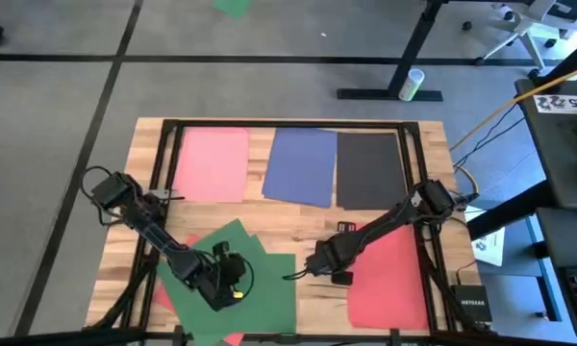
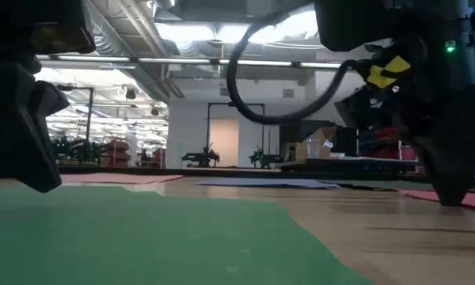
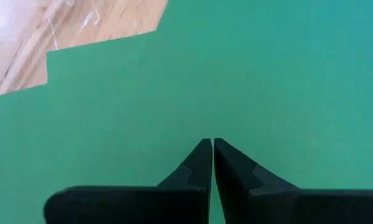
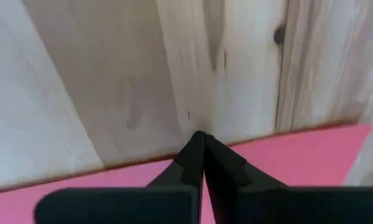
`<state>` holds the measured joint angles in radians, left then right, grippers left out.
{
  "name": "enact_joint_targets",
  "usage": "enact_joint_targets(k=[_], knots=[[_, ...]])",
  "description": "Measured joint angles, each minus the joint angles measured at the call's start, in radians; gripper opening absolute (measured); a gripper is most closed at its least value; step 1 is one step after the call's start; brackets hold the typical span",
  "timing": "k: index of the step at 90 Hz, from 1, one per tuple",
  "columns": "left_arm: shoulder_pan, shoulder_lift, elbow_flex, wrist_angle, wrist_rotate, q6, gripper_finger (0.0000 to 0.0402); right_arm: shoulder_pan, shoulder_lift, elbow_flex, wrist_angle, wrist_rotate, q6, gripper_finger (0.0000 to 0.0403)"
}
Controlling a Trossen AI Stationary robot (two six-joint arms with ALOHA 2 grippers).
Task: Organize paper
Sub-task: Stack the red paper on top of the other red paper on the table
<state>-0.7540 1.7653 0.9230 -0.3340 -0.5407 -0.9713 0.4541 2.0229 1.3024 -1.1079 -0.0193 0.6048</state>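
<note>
- Wooden planks of the counter are carrying the spread of coloured sheets, with grey floor around it and a bright open hall showing beyond in the low view.
- Left claw is pressing down on the green paper at the near left of the counter, its two dark fingers together; nothing shows between them, so it looks to be pinning or sliding the sheet rather than gripping it.
- That green paper is lying as at least two overlapping sheets, skewed to each other, the upper one's long axis running diagonally to the counter edge; reddish corners are peeking out beneath it.
- Right claw is hovering low near the middle of the counter, fingers also together and holding nothing, its tips sitting right at the edge of a red sheet that is lying near right, long axis running away from the near edge.
- Farther back, a pink sheet, a blue sheet and a black sheet are lying side by side in a row, flat, long axes pointing front to back, the blue one slightly tilted.
- Judging by that tidy row, the near sheets are likely the ones left to sort.
</note>
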Motion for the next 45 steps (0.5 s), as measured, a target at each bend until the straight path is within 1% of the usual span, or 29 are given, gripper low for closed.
enact_joint_targets(k=[45], knots=[[0.0, 0.0, 0.0, 0.001, 0.0, 0.001, 0.0, 0.006, -0.006, -0.001, 0.012, 0.001, 0.019, 0.0]])
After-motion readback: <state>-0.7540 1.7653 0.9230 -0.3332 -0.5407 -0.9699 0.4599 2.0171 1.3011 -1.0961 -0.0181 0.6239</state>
